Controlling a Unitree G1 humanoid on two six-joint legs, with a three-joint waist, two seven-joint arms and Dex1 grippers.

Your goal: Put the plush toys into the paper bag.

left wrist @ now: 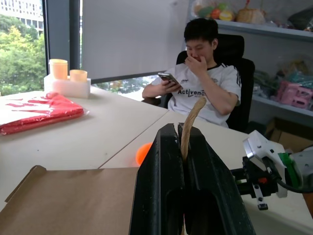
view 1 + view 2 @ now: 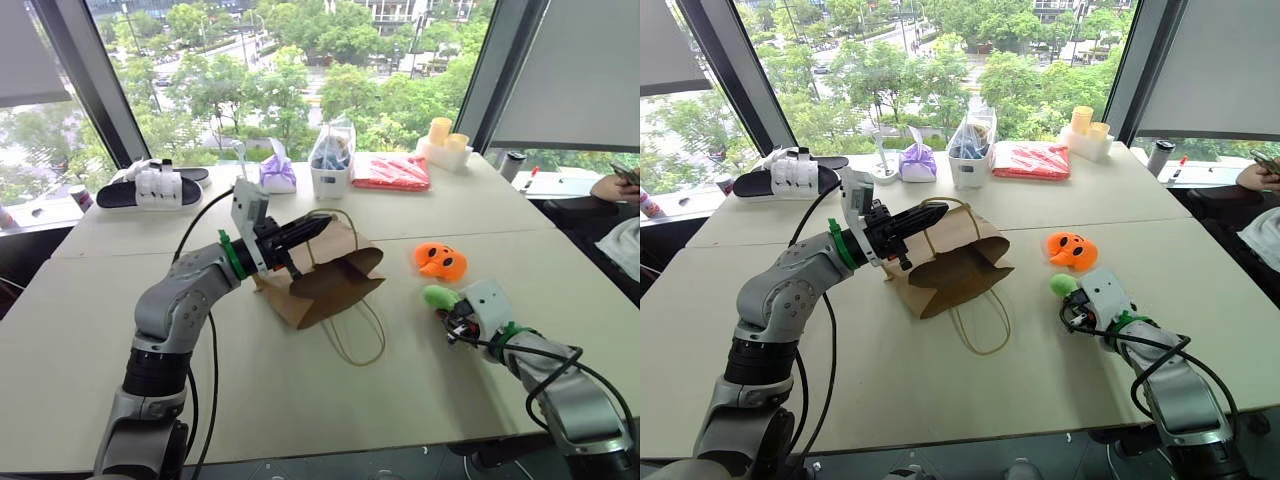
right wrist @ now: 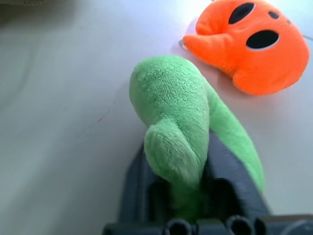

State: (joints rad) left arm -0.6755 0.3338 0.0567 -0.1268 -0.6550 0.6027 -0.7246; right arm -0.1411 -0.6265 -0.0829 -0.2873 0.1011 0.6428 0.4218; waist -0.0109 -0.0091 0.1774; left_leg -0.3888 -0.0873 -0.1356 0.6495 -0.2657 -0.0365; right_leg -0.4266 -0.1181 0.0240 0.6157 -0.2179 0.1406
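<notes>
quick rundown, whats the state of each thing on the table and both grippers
paper bag: lying on the table, mouth open, one twine handle lifted
left gripper: shut on the bag's twine handle
right gripper: shut on the green plush toy
orange plush toy: loose on the table, outside the bag

Along the far edge of the counter (image 2: 300, 400) by the window: black-and-white sandals (image 2: 152, 187), a purple pouch (image 2: 277, 172), a clear bag of blue items (image 2: 331, 160), a flat red packet (image 2: 391, 171) — and yellow cups (image 2: 446, 136). A seated person (image 1: 204, 88) looks at a phone (image 1: 169, 78).
</notes>
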